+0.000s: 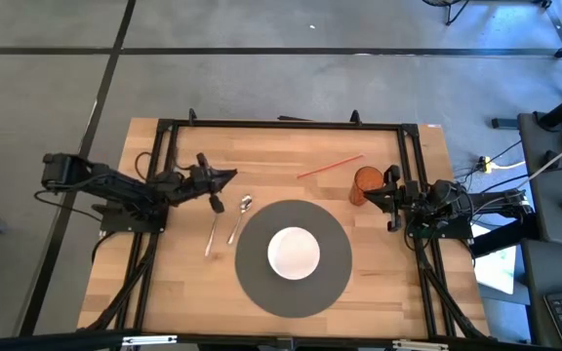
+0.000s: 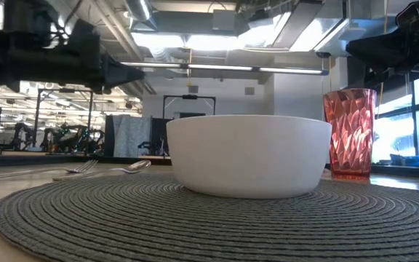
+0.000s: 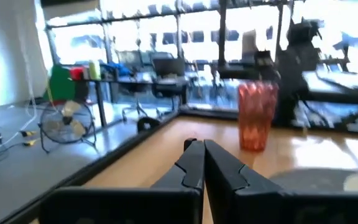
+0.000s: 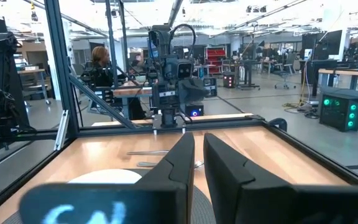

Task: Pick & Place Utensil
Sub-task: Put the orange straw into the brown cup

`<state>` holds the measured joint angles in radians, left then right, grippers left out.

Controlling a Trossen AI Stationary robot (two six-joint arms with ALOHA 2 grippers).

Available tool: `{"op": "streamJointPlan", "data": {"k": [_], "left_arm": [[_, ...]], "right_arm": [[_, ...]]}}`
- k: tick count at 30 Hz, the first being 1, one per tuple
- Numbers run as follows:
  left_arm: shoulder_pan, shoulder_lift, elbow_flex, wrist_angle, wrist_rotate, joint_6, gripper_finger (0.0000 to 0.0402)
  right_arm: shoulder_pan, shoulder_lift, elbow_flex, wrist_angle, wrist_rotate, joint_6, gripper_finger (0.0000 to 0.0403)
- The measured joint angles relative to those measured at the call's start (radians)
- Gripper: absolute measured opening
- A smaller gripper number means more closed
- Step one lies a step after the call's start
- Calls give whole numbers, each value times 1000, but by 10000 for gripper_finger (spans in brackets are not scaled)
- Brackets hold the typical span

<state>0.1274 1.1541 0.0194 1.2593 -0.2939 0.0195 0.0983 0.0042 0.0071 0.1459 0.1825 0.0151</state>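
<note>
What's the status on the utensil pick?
Left pincer shut, empty, above the table beyond the fork and spoon. Right pincer shut, parked by the cup. Both utensils flat left of the mat. Nothing blocking.

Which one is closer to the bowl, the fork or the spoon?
The spoon. It lies between the fork and the bowl, nearly touching the round mat.

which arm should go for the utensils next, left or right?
Left, most likely. The left gripper hovers just beside the fork and spoon, which lie left of the placemat. The right gripper waits at the far side by the red cup, with the bowl between.
</note>
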Motion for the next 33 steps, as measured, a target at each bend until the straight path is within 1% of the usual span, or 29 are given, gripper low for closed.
{"op": "streamJointPlan", "data": {"k": [2, 7, 9, 10, 12, 15, 17, 20, 23, 25, 27, 29, 31, 33], "left_arm": [[5, -1, -12, 28, 4, -11, 2], [5, -1, -12, 22, 5, -9, 1], [4, -1, -12, 22, 5, -9, 2], [4, -1, -12, 22, 5, -10, 3], [4, -1, -12, 20, 6, -16, 3], [4, -1, -12, 16, 3, -36, 1], [4, -1, -12, 16, 1, -41, 2], [4, -1, -12, 16, 1, -43, 4], [4, -1, -12, 12, 4, -43, 5], [4, -1, -12, -1, 4, -43, 5], [4, -1, -12, -13, 1, -43, 3], [4, -1, -12, -27, 1, -44, 2], [4, -1, -12, -39, 1, -43, 2], [4, 0, -12, -42, 0, -44, 4]], "right_arm": [[0, 0, 0, 0, 0, 0, 37], [0, 0, 0, 2, 7, -1, 37], [0, 0, 0, 27, 11, -1, 37], [0, 1, 2, 42, 30, 8, 37], [0, 22, 36, 23, 93, 40, 36], [0, 113, 142, -67, 131, 44, 23], [-1, 210, 227, -144, 138, 39, 9], [-14, 391, 404, -230, 146, 24, 6], [-59, 623, 636, -417, 166, 23, 6], [-109, 795, 800, -562, 152, -10, 4], [-171, 965, 962, -670, 98, -78, 4], [-243, 1129, 1111, -771, -9, -163, 4], [-313, 1294, 1242, -874, -113, -207, 5], [-372, 1442, 1364, -938, -169, -264, 5]]}}
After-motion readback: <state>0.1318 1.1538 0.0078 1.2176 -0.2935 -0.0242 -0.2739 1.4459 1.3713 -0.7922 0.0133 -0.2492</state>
